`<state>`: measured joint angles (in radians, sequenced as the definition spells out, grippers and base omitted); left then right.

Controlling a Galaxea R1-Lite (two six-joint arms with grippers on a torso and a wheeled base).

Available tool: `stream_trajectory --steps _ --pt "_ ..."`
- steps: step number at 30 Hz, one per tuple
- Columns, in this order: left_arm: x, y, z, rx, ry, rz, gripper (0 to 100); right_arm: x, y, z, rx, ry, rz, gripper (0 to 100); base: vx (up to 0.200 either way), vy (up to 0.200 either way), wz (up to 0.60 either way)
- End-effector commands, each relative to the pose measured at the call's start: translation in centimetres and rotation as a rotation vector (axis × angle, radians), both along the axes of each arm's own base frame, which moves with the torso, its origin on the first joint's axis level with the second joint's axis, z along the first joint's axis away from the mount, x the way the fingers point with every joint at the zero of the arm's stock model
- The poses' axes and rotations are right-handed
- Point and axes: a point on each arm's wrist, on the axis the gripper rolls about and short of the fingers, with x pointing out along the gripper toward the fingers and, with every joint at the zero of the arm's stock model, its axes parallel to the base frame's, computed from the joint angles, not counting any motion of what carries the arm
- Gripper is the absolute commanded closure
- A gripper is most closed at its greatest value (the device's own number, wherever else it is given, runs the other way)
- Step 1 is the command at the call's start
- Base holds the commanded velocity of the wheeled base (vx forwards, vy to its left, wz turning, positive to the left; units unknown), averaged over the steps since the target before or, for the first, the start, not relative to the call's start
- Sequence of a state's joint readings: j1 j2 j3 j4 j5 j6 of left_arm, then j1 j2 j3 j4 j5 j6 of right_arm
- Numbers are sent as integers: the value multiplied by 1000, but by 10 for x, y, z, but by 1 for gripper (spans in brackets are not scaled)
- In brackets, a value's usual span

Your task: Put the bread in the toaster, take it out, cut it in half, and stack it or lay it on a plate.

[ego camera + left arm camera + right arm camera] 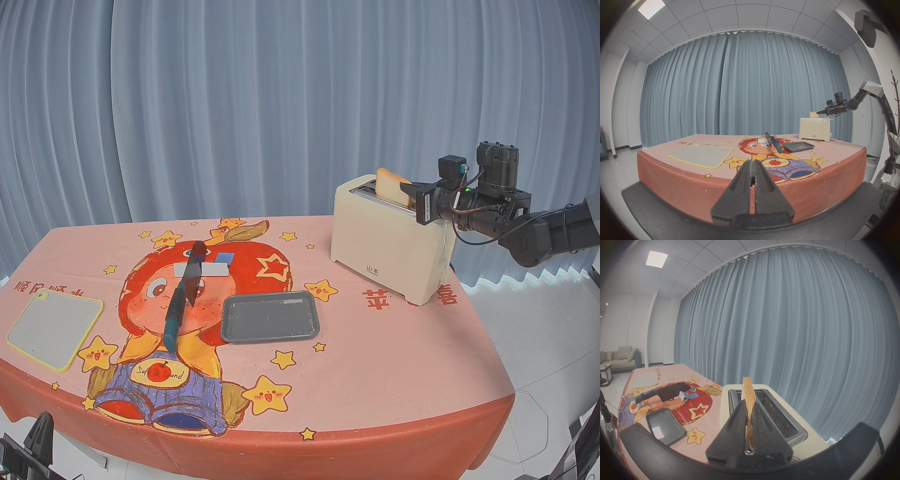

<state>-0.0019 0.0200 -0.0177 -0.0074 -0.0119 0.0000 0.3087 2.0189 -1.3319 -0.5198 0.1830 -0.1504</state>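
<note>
Bread slice (392, 185), thin, soft and tan-crusted, stands upright at the top slot of the toaster (387, 250), its edge pinched between the narrowed black fingers of the right gripper (407, 189). The squeezed crumb may tear, or a tilted slice may snag the slot's wire guides (776, 415). The smooth cream toaster could also skid on the cloth (375, 362). Well away from the toaster, the left gripper (753, 175) has its fingers pressed together, holding nothing.

The room is bright and evenly lit from above. In each wrist view a ceiling lamp (651, 7) glows as a white patch without detail. Shadows on the table (387, 369) are soft and faint. The curtain (250, 106) folds bend outward near the head view's left and right edges; the wrist views have dark rounded corners.
</note>
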Motion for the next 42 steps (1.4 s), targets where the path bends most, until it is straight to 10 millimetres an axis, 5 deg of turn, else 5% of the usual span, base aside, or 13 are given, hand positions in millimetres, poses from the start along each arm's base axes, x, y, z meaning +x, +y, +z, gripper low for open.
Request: stream_trajectory --steps 1,6,25,42 --pt "1 0 -5 0 17 0 100 -7 -2 15 13 -34 -1 100 0 0 0" --pt "1 0 -5 0 17 0 100 -19 -5 31 27 -64 1 100 0 0 0" --pt "1 0 -5 0 17 0 100 -31 -10 42 36 -97 -22 100 0 0 0" --pt "1 0 -5 0 17 0 100 -61 -8 58 60 -160 -9 100 0 0 0"
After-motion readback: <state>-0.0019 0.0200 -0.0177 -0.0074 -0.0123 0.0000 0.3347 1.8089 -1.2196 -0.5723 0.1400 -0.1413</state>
